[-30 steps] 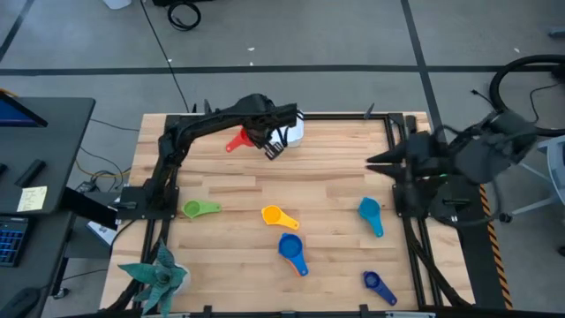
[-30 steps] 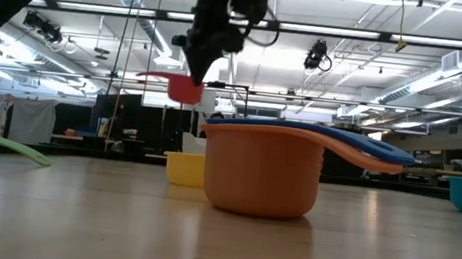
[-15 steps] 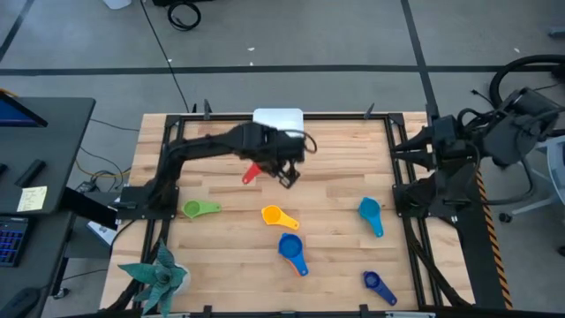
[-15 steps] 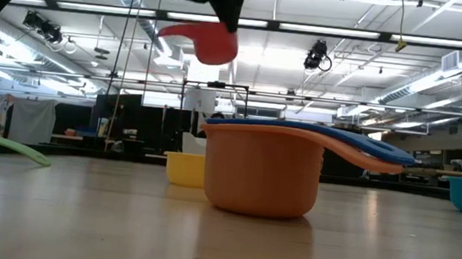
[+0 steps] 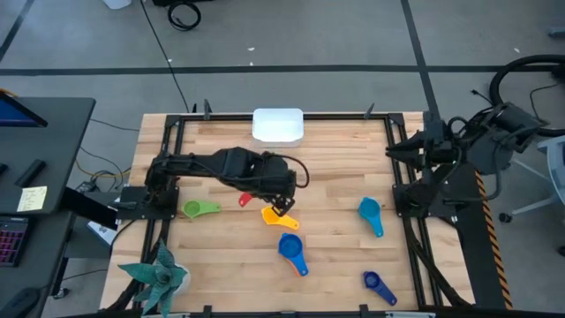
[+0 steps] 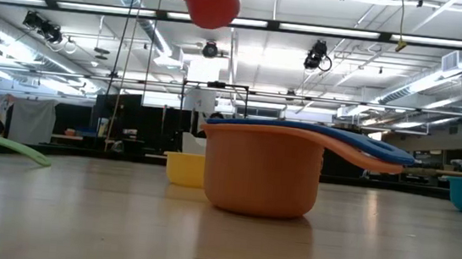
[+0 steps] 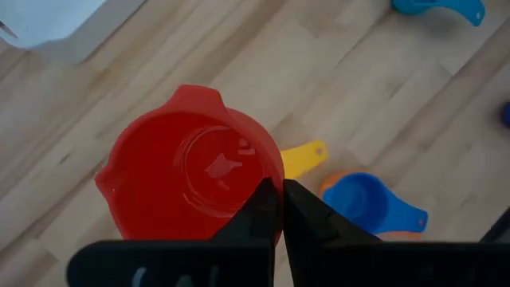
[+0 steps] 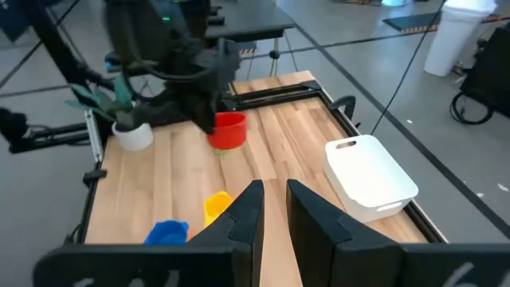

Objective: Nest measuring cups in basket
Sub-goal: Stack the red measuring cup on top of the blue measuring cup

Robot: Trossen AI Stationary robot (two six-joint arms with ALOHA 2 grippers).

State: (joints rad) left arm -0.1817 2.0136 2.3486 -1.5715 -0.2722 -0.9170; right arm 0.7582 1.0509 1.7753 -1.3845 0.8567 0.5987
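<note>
Item: red measuring cup (image 7: 191,167), rim pinched in the left gripper (image 5: 281,205) jaws, carried aloft just beside the yellow cup (image 5: 273,215), well apart from the basket (image 5: 278,124); right gripper (image 8: 271,209) jaws narrowly parted, empty; next, likely lowering into a larger cup.

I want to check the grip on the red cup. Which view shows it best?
The left wrist view: the red cup is large in it, rim pinched by the left gripper. The low view shows it in the air, the right wrist view small, the high view mostly hidden.
</note>
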